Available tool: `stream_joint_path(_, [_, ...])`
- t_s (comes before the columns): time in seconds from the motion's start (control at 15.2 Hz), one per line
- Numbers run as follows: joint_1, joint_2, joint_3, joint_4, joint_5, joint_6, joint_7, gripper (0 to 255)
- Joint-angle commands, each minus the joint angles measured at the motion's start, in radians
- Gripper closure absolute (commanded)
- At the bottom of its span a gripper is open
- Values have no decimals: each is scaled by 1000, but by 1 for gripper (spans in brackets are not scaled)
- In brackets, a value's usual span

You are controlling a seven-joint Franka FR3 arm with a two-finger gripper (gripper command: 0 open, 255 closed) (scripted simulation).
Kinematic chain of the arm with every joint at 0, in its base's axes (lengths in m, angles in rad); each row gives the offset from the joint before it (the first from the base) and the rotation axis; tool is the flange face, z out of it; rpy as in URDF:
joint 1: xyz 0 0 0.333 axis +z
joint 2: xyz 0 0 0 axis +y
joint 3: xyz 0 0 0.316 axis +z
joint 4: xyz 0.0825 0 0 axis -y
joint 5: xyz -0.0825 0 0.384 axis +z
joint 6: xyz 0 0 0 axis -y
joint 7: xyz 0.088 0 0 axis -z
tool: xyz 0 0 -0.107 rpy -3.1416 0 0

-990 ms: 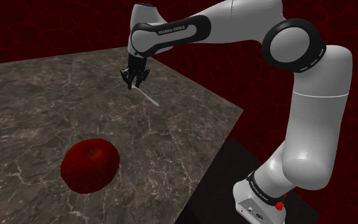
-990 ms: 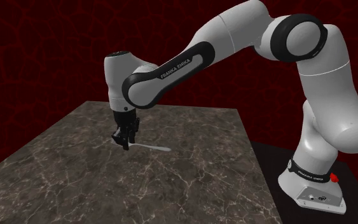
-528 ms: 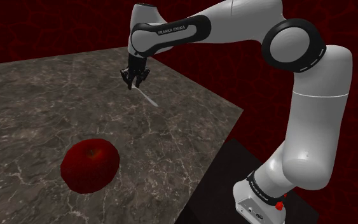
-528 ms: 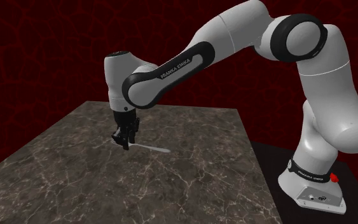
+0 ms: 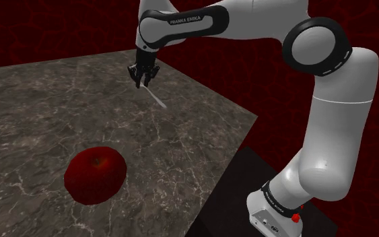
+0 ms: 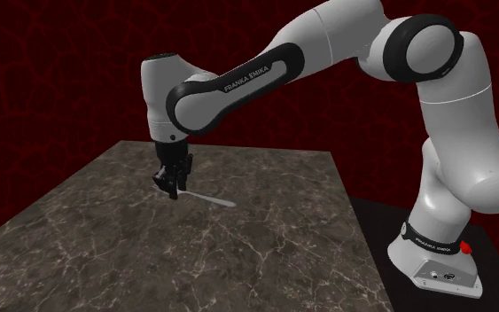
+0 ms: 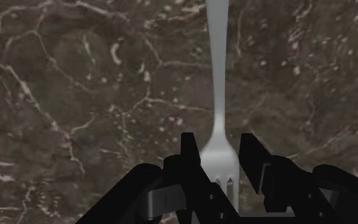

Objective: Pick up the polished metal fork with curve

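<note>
While the apple [image 5: 95, 176] lies well apart at the shoulder view's left of the table [image 5: 26, 101] and poses no threat, the risk sits further right, where the gripper [image 5: 141, 79] is closed narrow on the fork [image 5: 155, 98], its fingers [image 7: 189, 156] clasping the tined end from both sides. From that hold the long handle runs out and down to the right over the marbled top, and I cannot tell whether its far tip is clear of the surface or resting on it. Gripped so far from its middle, the fork is likely to pivot between the fingers: the handle's weight could swing it down, and its smooth pale surface probably gives little friction, so a quick rise or a jolt might let it slip out. If the tip does touch, dragging sideways could lever the head loose. Further right the table's edge lies beyond the handle's end, with the dark stand [image 5: 242, 172] below; a dropped fork could slide off there, out of easy reach
</note>
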Motion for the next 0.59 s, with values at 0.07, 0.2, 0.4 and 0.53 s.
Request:
stream_joint_path(0.07, [1, -13, 2, 20, 3, -33, -1, 255])
stream_joint_path(0.2, [1, -20, 3, 36, 5, -56, -2, 255])
stream_joint_path(0.4, [1, -29, 4, 63, 7, -92, -3, 255])
stream_joint_path(0.53, [1, -29, 4, 65, 7, -94, -3, 255])
